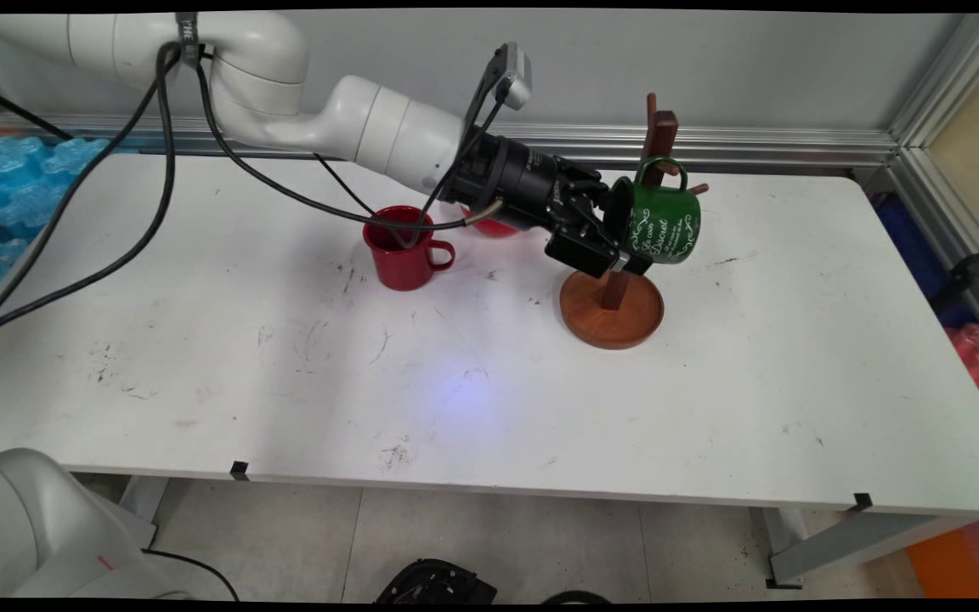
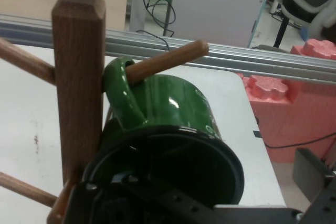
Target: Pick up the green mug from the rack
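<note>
Closest to us in the hand view, our gripper (image 2: pixel 173 203) fingers grasp the green mug's (image 1: pixel 664 223) rim, its handle threaded on the wooden rack's (image 1: pixel 613 297) peg, right of centre; a red mug (image 1: pixel 403 248) stands on the worktop (image 1: pixel 200 357).

Green mug (image 1: pixel 664 225) hangs by its handle on wooden rack's (image 1: pixel 613 297) peg.

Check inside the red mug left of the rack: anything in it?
The red mug stands upright, mouth open; the visible inner wall is bare dark red. A black cable crosses over its rim, and the bottom is hidden from the main view. The hand view does not show it.
</note>
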`<move>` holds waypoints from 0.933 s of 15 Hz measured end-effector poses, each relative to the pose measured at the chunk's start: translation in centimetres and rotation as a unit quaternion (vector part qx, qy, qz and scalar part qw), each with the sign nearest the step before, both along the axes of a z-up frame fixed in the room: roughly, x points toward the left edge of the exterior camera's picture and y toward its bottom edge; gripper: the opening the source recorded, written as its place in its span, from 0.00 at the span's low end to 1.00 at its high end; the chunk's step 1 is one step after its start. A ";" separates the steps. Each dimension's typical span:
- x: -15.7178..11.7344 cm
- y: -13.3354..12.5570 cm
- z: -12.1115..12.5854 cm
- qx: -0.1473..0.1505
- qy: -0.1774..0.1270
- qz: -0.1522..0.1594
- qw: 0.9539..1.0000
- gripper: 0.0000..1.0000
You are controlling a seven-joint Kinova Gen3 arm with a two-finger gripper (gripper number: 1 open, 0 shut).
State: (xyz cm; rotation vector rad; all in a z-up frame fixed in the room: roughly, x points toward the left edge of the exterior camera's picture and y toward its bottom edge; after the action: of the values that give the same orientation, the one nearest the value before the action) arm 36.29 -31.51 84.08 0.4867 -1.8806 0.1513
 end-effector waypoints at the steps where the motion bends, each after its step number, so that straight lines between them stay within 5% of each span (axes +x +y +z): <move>1: 0.0 0.0 0.0 0.001 0.000 0.001 1.000 1.00; 13: 0.3 0.1 0.3 0.009 0.002 0.008 1.000 1.00; 14: 0.4 0.1 0.4 0.010 0.002 0.007 1.000 0.00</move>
State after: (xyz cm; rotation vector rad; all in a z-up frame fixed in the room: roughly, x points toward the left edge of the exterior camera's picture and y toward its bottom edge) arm 36.66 -31.43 84.44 0.5143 -1.8770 0.1418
